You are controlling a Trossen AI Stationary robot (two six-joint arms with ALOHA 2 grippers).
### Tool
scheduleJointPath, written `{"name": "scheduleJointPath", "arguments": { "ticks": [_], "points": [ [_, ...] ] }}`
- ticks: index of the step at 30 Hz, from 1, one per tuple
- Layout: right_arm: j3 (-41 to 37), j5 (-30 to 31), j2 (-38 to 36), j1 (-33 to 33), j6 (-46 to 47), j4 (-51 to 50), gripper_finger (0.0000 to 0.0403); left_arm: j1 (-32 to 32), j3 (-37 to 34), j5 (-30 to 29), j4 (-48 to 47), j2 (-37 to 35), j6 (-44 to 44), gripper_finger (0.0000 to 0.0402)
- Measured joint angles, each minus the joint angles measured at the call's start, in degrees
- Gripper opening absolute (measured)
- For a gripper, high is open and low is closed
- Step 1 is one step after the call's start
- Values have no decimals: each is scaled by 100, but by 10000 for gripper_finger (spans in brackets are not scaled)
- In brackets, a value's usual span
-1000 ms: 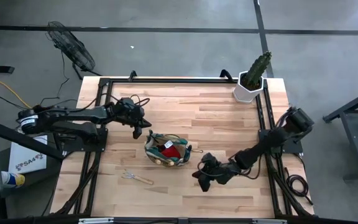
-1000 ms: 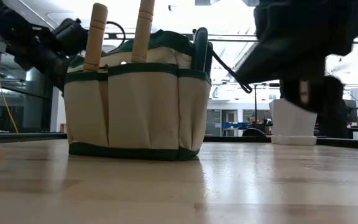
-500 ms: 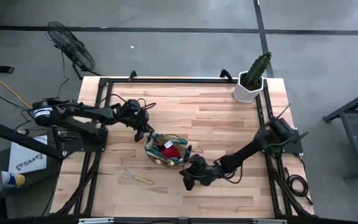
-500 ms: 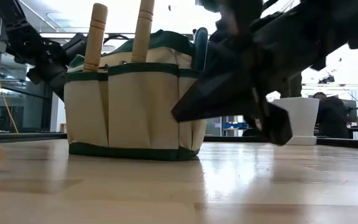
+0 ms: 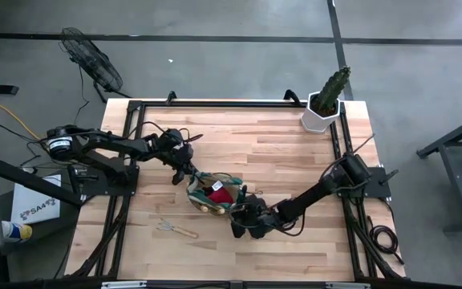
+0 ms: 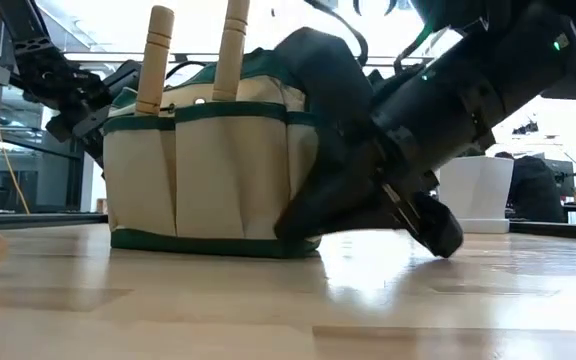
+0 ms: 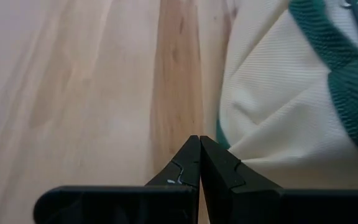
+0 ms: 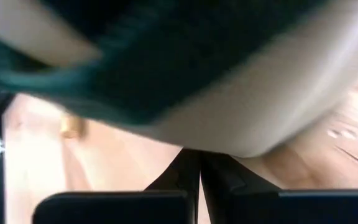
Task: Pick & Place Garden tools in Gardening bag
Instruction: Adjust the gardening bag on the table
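while both end effectors have their fingers pressed together on nothing, the left end effector (image 5: 178, 170) sits at the bag's (image 5: 212, 195) upper-left edge and the right end effector (image 5: 239, 227) at its lower-right side, low by the table (image 5: 279, 148). bag stands near table centre; red glove piece (image 5: 219, 195) inside, two wooden handles (image 6: 155, 55) upright in its pockets in the low view. hand rake (image 5: 175, 229) lies on the table, apart from the bag toward the front edge. cactus (image 5: 330, 91) in white pot at the far right corner.
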Motion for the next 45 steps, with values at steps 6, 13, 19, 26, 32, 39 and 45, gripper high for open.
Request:
{"name": "scheduleJointPath", "arguments": {
  "ticks": [6,13,19,26,32,39,45],
  "points": [
    [7,68,-15,-18,311,-316,4,0,0,509,-15,0,-57,0],
    [15,83,-37,-169,812,-577,4,0,0,974,-98,0,-159,0],
    [17,95,-42,-251,1233,-929,4,-2,4,1231,-415,0,-166,0],
    [11,27,-58,-376,1301,-1040,4,-2,4,1453,-707,0,-260,0],
    [-3,-24,-171,-491,1500,-1629,4,-87,4,1657,-866,0,-384,0],
    [0,-137,-177,-649,1516,-1672,4,-781,5,1557,-866,0,-484,0],
    [-4,-234,-175,-837,1525,-1637,4,-1512,4,1021,-679,0,-694,0]
  ]
}}
